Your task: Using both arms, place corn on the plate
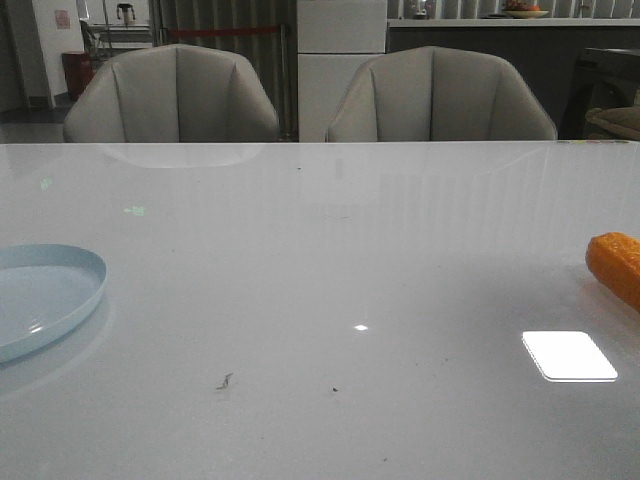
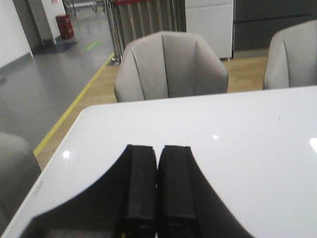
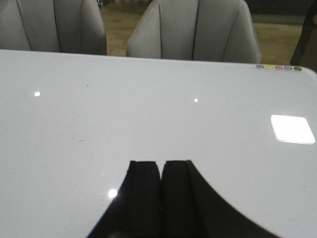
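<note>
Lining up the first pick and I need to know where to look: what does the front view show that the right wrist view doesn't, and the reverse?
Only the front view shows the corn at the table's right edge and the plate at its left edge, both cut off by the frame. Only the right wrist view shows the right gripper, jaws shut and empty, above bare tabletop. Both show the white table and two grey chairs behind it.

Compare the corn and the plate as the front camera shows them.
The corn is orange and bumpy; the plate is pale blue and smooth. The corn lies at the table's right edge, the plate at its left, far apart. The corn is a chunky cob; the plate is shallow, with a low rim. Both rest on the white table, both are cut off by the picture's border, and neither is held.
</note>
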{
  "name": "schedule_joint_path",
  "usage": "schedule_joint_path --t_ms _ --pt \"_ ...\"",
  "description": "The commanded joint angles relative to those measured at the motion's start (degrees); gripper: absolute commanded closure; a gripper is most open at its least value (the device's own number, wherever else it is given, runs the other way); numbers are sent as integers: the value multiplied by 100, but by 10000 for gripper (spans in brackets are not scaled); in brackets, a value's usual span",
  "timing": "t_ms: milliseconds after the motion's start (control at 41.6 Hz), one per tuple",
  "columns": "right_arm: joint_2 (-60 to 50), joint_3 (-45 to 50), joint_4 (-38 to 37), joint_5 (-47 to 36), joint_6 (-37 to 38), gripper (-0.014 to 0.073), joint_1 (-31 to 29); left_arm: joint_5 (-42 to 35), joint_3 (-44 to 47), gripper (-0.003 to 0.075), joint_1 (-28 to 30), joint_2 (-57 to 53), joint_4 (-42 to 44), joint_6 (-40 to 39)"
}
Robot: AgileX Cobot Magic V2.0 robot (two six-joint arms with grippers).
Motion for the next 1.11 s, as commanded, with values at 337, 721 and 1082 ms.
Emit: schedule_joint_path --t_ms 337,721,1082 --pt "636 -211 -17 -289 -14 508 -7 -338 -214 560 -40 952 -21 -40" --pt "710 -211 -17 -325 -14 21 -7 -596 -214 204 -40 988 -21 -40" --pt "717 -231 279 472 -14 21 -7 227 -236 230 416 1309 -911 -130"
